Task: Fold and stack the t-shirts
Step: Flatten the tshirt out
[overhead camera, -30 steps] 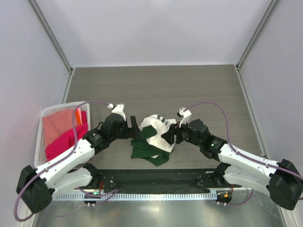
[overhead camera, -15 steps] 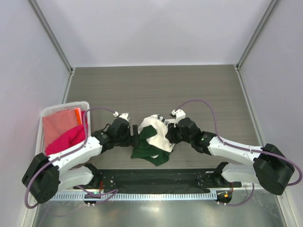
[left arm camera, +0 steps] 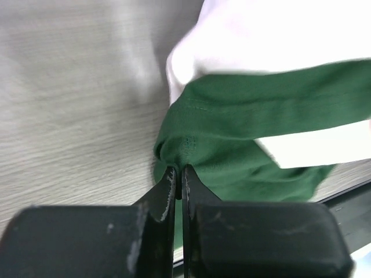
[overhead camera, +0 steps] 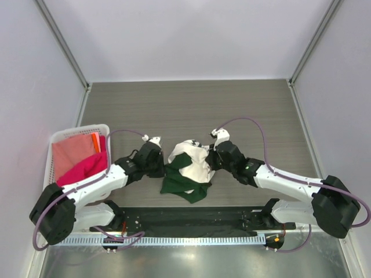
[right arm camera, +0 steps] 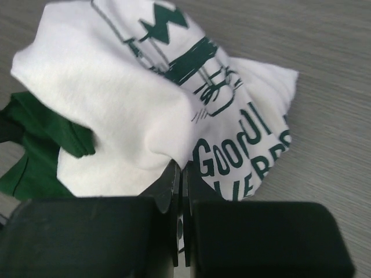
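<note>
Left gripper point(left arm camera: 178, 175) first: its two dark fingers point(left arm camera: 164, 196) are pressed together with barely a slit between them, and a puckered fold of the dark green fabric point(left arm camera: 232, 139) is pinched right at the tips, a stitched hem running just above the pinch. Over to the right gripper point(right arm camera: 181, 169): fingers point(right arm camera: 168, 188) clamped tight as well, this time on a bunched ridge of the cream t-shirt point(right arm camera: 116, 98), the cloth drawing into creases where it meets the jaws. Beside that pinch the shirt's dark print shows plainly, zigzag drawing on top and big block lettering curling off to the right. From overhead, the two wrists face each other across one crumpled heap in the middle of the near half of the grey wood-grain table point(overhead camera: 185, 107), cream cloth on top and toward the right, green spilling out beneath and toward the near-left; whether cream and green belong to one garment cannot be told. Well off to the left, the white lattice basket point(overhead camera: 75, 128) holds the salmon-pink t-shirt point(overhead camera: 68, 152) against its far side and the magenta t-shirt point(overhead camera: 84, 172) bunched nearer, both unfolded.
</note>
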`<control>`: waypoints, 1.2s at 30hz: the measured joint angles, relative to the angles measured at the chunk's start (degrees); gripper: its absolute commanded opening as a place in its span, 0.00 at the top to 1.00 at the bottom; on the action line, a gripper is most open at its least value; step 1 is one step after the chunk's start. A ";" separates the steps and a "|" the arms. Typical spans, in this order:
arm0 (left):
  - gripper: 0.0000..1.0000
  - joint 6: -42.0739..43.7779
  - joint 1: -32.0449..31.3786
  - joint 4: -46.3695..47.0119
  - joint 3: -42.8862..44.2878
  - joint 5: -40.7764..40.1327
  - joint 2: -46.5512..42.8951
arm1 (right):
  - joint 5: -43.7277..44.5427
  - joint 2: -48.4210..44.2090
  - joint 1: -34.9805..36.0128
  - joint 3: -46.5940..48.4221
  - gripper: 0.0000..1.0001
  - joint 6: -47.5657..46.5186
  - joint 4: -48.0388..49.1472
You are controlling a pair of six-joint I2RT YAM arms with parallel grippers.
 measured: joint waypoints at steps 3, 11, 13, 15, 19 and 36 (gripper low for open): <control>1.00 0.17 -0.04 -3.82 4.48 -2.21 -2.38 | 5.92 0.00 -0.70 3.28 0.99 1.36 -3.02; 1.00 3.34 3.21 -14.49 32.09 -3.21 -0.44 | 15.96 -0.39 -15.21 23.85 0.99 6.80 -14.19; 1.00 3.87 4.85 -18.67 41.72 -2.80 1.95 | 19.74 -1.09 -17.55 30.40 0.99 7.87 -17.38; 1.00 4.50 5.92 -21.75 53.11 -2.03 4.90 | 23.10 -2.25 -18.58 36.17 0.99 8.41 -20.15; 1.00 4.85 6.27 -27.71 78.16 2.89 12.76 | 28.94 -5.77 -19.39 45.44 0.99 8.04 -23.02; 1.00 7.52 25.31 -36.96 47.87 -4.59 -1.79 | 30.23 -14.58 -19.67 44.00 0.99 2.29 -39.47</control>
